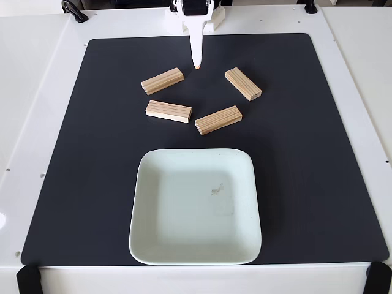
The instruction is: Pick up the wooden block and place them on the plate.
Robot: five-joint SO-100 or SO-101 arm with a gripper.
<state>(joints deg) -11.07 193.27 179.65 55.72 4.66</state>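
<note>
Several wooden blocks lie on the black mat (92, 184) in the fixed view: one (162, 81) at upper left, one (243, 83) at upper right, one (168, 111) lower left and one (218, 119) lower right. Below them sits the pale mint plate (184, 208), with nothing on it but a small grey smudge near its centre. My white gripper (196, 63) hangs at the mat's far edge, tip pointing toward the blocks. It is between the two upper blocks and touches none. Its fingers look pressed together, with nothing held.
The mat lies on a white table (37, 92). The arm's base (195, 15) stands at the far edge. Black clamps (29, 278) sit at the near corners. Bare mat flanks the plate on both sides.
</note>
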